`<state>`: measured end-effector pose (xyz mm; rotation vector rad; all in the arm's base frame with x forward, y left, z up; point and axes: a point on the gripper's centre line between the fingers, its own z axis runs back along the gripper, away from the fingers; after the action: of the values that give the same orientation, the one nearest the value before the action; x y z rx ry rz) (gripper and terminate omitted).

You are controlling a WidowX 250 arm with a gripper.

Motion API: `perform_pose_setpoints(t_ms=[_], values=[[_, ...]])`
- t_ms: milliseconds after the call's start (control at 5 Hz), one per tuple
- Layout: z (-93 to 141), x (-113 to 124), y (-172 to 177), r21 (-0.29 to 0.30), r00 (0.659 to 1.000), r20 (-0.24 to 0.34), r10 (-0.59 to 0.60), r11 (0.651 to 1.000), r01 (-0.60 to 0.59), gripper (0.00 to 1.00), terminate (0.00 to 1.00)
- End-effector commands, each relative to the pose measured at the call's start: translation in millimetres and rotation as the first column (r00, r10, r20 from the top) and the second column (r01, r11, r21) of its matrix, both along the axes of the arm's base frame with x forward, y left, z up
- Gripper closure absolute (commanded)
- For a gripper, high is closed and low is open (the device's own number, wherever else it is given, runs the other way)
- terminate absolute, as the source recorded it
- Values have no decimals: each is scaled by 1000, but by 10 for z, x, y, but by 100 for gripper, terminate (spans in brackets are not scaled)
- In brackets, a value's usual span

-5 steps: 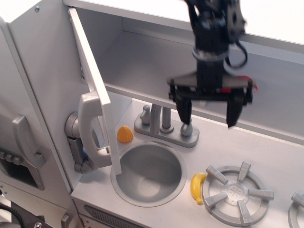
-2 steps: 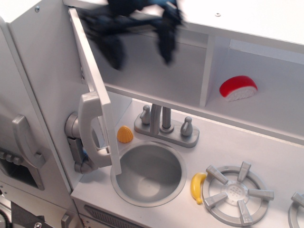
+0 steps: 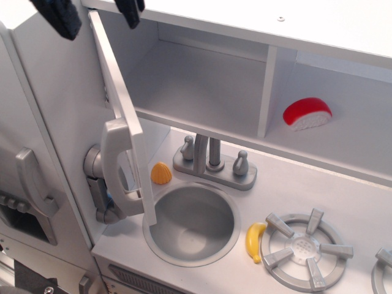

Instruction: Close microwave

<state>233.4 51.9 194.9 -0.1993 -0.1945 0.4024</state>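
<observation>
The microwave door (image 3: 120,107) is a light grey flat panel that stands open and is seen nearly edge-on. Its tall silver handle (image 3: 115,166) faces left. The open cabinet (image 3: 202,79) behind it shows an empty shelf. My gripper (image 3: 95,11) is at the top left edge of the view, and only its two dark fingertips (image 3: 59,16) show. They are spread wide, one on each side of the door's top corner. The gripper is open and holds nothing. I cannot tell whether it touches the door.
A round sink (image 3: 191,223) and faucet (image 3: 211,160) lie below the shelf. A yellow-orange piece (image 3: 161,174) sits by the sink and a toy banana (image 3: 254,241) by the burner (image 3: 303,248). A red and white food piece (image 3: 306,114) sits in the right shelf. A grey handset (image 3: 97,184) hangs behind the door.
My gripper has moved from over the faucet up and left to the door's top corner. The red and white piece is now uncovered. The door has not moved.
</observation>
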Motion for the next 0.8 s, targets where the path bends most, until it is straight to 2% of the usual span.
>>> perform_pose_setpoints(t_ms=[0, 200, 400, 600], values=[[-287, 97, 174, 136, 990, -5, 138, 981, -136, 0, 0], [-573, 50, 142, 189, 988, -36, 149, 972, -140, 0, 0], [-727, 48, 107, 209, 983, -58, 174, 965, -158, 0, 0], [-869, 70, -13, 161, 985, -45, 164, 975, -155, 0, 0]])
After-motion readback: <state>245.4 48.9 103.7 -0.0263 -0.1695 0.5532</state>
